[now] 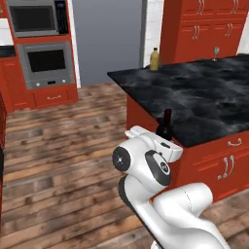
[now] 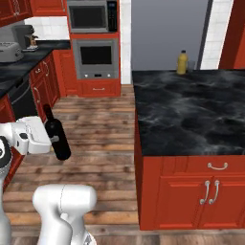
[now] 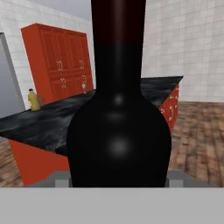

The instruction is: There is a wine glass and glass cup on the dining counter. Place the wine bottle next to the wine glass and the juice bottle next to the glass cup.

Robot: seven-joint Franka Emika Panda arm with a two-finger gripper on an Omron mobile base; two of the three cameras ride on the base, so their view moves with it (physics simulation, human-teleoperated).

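My gripper (image 2: 52, 139) is shut on the wine bottle (image 2: 56, 134), a slim, nearly black bottle held upright over the wooden floor, left of the dining counter (image 2: 191, 110). In the hand view the wine bottle (image 3: 118, 131) stands large between the fingertips (image 3: 61, 178). From the left base view the wine bottle (image 1: 165, 124) pokes up behind my hand at the dining counter's (image 1: 194, 97) near corner. The yellow juice bottle (image 1: 154, 59) stands at the counter's far corner, and the wine glass (image 1: 216, 52) stands along the far edge. Close beside the juice bottle (image 2: 182, 62) is the glass cup (image 2: 192, 65).
A microwave (image 2: 91, 16) and wall oven (image 2: 95, 57) sit in the red wall beyond the floor. The wall counter (image 2: 19, 67) at the left carries a toaster (image 2: 10, 50) and a coffee machine (image 2: 24, 36). Tall red cabinets (image 1: 204, 24) rise behind the dining counter.
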